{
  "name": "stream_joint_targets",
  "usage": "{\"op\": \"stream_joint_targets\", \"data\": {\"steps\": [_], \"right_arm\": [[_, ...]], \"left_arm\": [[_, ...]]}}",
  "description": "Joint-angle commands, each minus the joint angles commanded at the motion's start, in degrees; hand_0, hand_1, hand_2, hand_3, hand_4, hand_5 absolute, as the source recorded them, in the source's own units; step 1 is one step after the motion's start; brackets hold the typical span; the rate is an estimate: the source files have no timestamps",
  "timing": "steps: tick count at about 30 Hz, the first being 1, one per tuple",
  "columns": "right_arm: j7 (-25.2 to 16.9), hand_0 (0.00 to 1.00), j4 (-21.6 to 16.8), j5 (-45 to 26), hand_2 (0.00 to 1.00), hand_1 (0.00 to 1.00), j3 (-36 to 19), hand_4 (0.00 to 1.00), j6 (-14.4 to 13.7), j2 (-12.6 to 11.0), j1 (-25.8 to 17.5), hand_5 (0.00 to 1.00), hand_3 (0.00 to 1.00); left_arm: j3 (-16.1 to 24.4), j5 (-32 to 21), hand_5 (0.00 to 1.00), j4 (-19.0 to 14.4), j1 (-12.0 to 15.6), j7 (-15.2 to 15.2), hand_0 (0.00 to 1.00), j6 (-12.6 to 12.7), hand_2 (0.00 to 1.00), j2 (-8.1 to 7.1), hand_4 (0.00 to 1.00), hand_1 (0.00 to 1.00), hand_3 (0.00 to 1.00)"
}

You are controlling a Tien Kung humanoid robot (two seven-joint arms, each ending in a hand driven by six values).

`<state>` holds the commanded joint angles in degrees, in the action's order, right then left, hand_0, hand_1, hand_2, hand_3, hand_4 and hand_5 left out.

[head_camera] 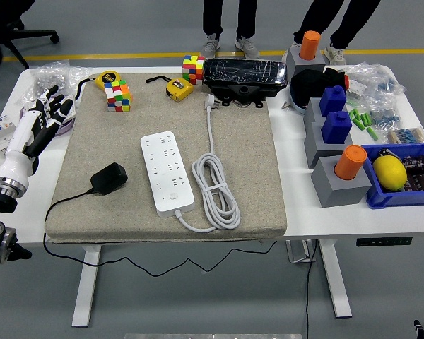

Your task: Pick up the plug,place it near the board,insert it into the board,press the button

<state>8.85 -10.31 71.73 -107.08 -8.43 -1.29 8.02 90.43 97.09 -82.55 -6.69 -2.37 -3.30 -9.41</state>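
Nothing looks done yet: the black plug lies on the grey mat, just left of the white board, and no hand holds it. The left hand rests at the far left of the table with its fingers spread and empty, well away from the plug, and the right hand is not seen. Picking up, plugging in and pressing the button are all left to do

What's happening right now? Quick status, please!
Left hand open at the table's left edge, holding nothing. Right hand out of view. Black plug lies loose on the mat, left of the power strip. Path clear.
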Motion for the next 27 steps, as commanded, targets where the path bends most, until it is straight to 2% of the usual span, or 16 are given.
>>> {"op": "stream_joint_targets", "data": {"steps": [3,6,7,9,12,13,18,19,22,24,27], "right_arm": [[-0.05,0.816,0.0,0.07,0.769,0.778,-0.04,0.998,0.0,0.0,-0.02,0.998,0.798],[-0.19,0.816,0.0,0.18,0.769,0.778,-0.21,0.998,-0.05,0.06,0.01,0.998,0.798],[-0.22,0.816,0.0,0.21,0.768,0.777,-0.24,0.998,-0.06,0.07,0.03,0.998,0.798],[-0.25,0.816,0.0,0.29,0.768,0.777,-0.33,0.998,-0.09,0.08,0.03,0.998,0.798],[-0.24,0.816,0.0,0.23,0.768,0.777,-0.29,0.998,-0.13,0.07,-0.03,0.998,0.798],[-0.25,0.816,0.0,0.18,0.768,0.777,-0.27,0.998,-0.15,0.07,-0.02,0.998,0.798],[-0.2,0.816,0.0,0.17,0.768,0.777,-0.17,0.998,-0.12,0.06,-0.09,0.998,0.798],[-0.24,0.816,0.0,0.08,0.766,0.776,-0.19,0.998,-0.16,0.09,-0.17,0.998,0.797],[-0.22,0.816,0.0,0.24,0.766,0.776,-0.34,0.998,-0.21,0.09,-0.15,0.998,0.797],[-0.29,0.816,0.0,0.11,0.766,0.776,-0.35,0.998,-0.29,0.08,-0.04,0.998,0.797],[-0.31,0.816,0.0,-0.01,0.766,0.774,-0.32,0.998,-0.29,0.03,0.23,0.998,0.798]], "left_arm": [[-0.41,4.47,0.438,-0.38,-0.13,-0.69,0.998,-0.06,0.998,-0.3,0.998,0.998,0.998],[-2.16,11.92,0.438,-1.34,-0.83,-2.53,0.998,-0.89,0.998,-0.93,0.998,0.998,0.998],[-2.99,13.97,0.269,-1.45,-1.12,-3.03,0.998,-1.24,0.998,-1.22,0.998,0.998,0.998],[-4.54,19.02,0.269,-1.41,-1.56,-3.68,0.998,-1.68,0.998,-1.66,0.998,0.998,0.998],[-7.06,22.99,0.269,-0.03,-2.43,-4.14,0.998,-2.16,0.998,-2.0,0.998,0.998,0.998],[-7.52,23.21,0.14,0.27,-2.58,-4.17,0.998,-2.29,0.998,-2.01,0.998,0.998,0.998],[-9.75,20.47,0.14,2.72,-3.38,-3.47,0.998,-3.15,0.998,-1.36,0.998,0.998,0.998],[-10.38,19.66,0.093,3.75,-3.71,-3.21,0.998,-3.38,0.998,-1.03,0.998,0.998,0.998],[-11.49,17.24,0.093,6.39,-4.62,-2.3,0.998,-3.6,0.998,-0.49,0.998,0.998,0.998],[-12.25,14.43,0.093,8.24,-5.05,-0.99,0.998,-3.15,0.998,-0.41,0.998,0.998,0.998],[-13.21,12.35,0.101,11.07,-6.11,1.19,0.998,-1.15,0.998,-0.4,0.998,0.998,0.998]]}}
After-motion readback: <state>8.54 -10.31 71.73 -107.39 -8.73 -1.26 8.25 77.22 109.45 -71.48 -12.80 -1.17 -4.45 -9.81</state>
